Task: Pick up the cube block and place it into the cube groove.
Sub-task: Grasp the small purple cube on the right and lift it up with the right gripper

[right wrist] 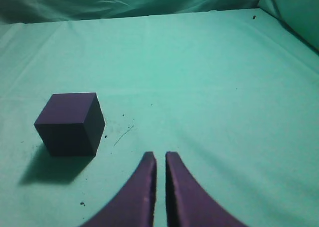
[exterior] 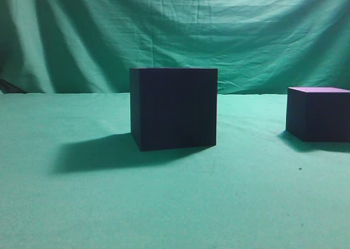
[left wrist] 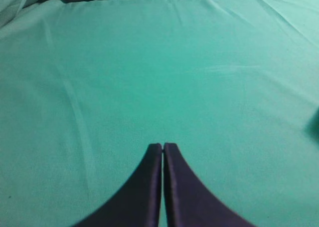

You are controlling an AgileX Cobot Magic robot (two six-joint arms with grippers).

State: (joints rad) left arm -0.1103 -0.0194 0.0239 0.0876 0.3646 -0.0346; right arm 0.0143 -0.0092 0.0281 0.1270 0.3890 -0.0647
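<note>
Green cloth (exterior: 175,205) covers your table and hangs as a creased backdrop (exterior: 246,35) across the top of the exterior frame, and nothing on it suggests the task has begun. At centre of that frame stands the cube groove (exterior: 174,108), the big dark box, upright and throwing a shadow toward the lower left; from this low angle you cannot see its top or any opening. Well apart from it, at the right edge, sits the cube block (exterior: 318,113), smaller, its lighter purple top just showing, resting flat on the cloth. Your right wrist view finds the same block at middle left of the frame, with the right gripper (right wrist: 160,157) low at bottom centre, its two dark fingers drawn almost together with only a sliver between them, holding nothing and pointing past the block's right side. Your left gripper (left wrist: 163,147) sits at the bottom of its own view, fingers pressed together over bare cloth. By the look of things, every step remains: reach, open, grasp, carry across and set the block into the box.
</note>
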